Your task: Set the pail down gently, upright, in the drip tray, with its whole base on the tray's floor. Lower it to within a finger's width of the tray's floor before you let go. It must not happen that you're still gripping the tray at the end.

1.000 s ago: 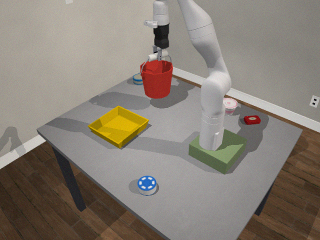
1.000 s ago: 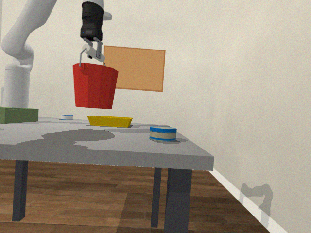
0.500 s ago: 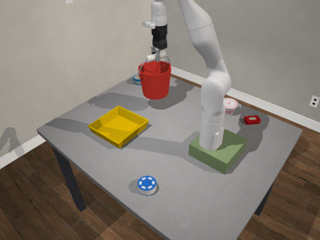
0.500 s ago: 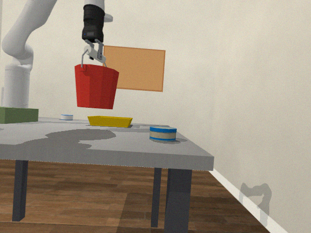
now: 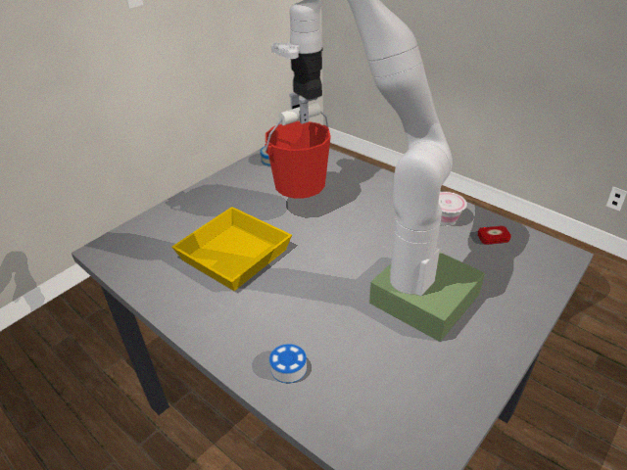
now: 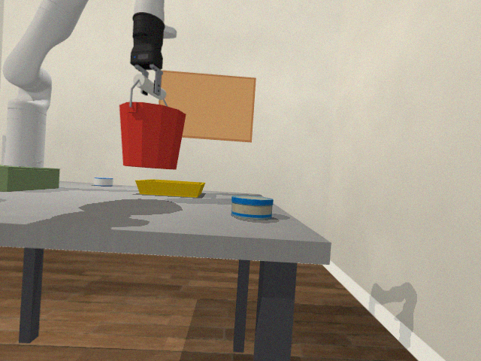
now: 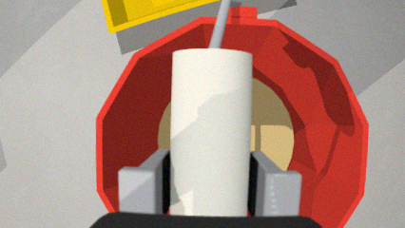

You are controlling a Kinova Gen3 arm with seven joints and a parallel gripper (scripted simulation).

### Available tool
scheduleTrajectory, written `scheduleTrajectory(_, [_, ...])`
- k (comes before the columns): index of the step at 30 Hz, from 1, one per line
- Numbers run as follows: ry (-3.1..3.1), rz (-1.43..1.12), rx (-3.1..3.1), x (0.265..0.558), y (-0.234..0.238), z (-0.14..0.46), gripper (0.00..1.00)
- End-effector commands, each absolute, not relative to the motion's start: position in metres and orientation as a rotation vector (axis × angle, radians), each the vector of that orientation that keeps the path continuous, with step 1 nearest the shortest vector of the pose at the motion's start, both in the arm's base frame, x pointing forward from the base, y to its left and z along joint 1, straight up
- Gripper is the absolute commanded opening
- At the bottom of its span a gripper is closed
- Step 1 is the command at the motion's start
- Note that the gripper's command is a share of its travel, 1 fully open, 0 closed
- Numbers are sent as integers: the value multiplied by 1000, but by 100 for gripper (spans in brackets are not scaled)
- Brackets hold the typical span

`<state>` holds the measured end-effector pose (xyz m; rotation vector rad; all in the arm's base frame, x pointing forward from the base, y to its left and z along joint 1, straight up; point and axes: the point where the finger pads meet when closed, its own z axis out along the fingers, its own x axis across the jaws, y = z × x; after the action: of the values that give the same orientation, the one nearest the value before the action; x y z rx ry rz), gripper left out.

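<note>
A red pail [image 5: 299, 157] hangs in the air above the table's far side, upright with a slight tilt. My gripper [image 5: 302, 115] is shut on the white grip of the pail's handle [image 7: 211, 128], seen from above in the wrist view with the pail's open mouth [image 7: 266, 123] below it. The yellow drip tray [image 5: 232, 246] sits on the table, nearer the camera and to the left of the pail. In the exterior view the pail [image 6: 150, 134] hangs well above the table, with the tray [image 6: 169, 187] low behind it. A corner of the tray [image 7: 143, 11] shows at the top of the wrist view.
A blue-and-white round tin [image 5: 288, 362] stands near the table's front edge. Another blue-banded tin [image 6: 252, 206] sits at the far corner behind the pail. A pink-lidded cup [image 5: 451, 206] and a red box [image 5: 494, 234] lie at the right. The arm stands on a green block [image 5: 426, 296].
</note>
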<state>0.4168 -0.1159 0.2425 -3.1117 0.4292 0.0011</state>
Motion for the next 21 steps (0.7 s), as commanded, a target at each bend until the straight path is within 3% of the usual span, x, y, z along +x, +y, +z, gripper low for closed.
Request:
scheduleTrajectory(1, [429,-3,-3112,418,-108,243,0])
scheduleTrajectory(21, [429,-3,-3112,419,-70,243,0])
